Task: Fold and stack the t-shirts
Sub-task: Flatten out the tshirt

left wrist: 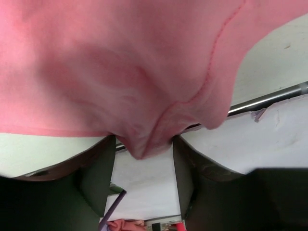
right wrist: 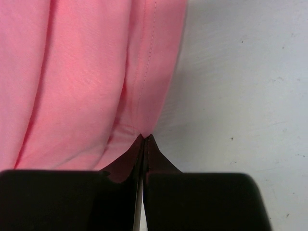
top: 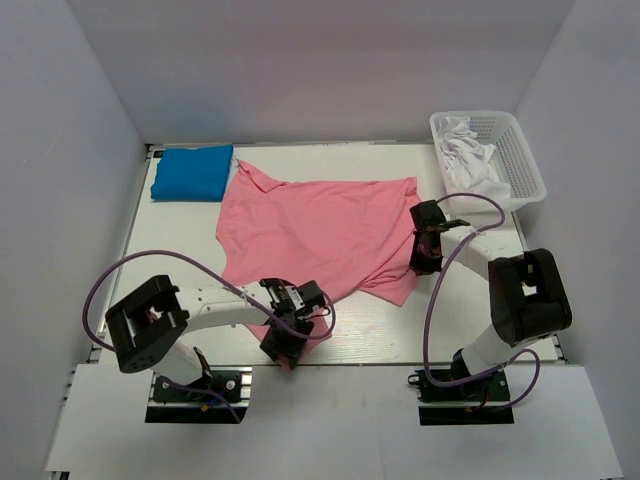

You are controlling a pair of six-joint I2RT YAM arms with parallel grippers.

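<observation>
A pink t-shirt (top: 320, 235) lies spread over the middle of the table. My left gripper (top: 286, 343) is at its near corner by the table's front edge, and its jaws are closing on a bunched fold of the pink fabric (left wrist: 144, 139). That corner still lies on the table. My right gripper (top: 426, 245) is at the shirt's right edge, shut tight on the hem (right wrist: 139, 115), low over the table. A folded blue t-shirt (top: 192, 172) lies at the far left corner.
A white mesh basket (top: 524, 165) with white clothing (top: 468, 155) stands at the far right corner. The table's front edge and a metal rail (left wrist: 269, 96) run just beyond my left gripper (left wrist: 144, 144). White walls close in the sides and back.
</observation>
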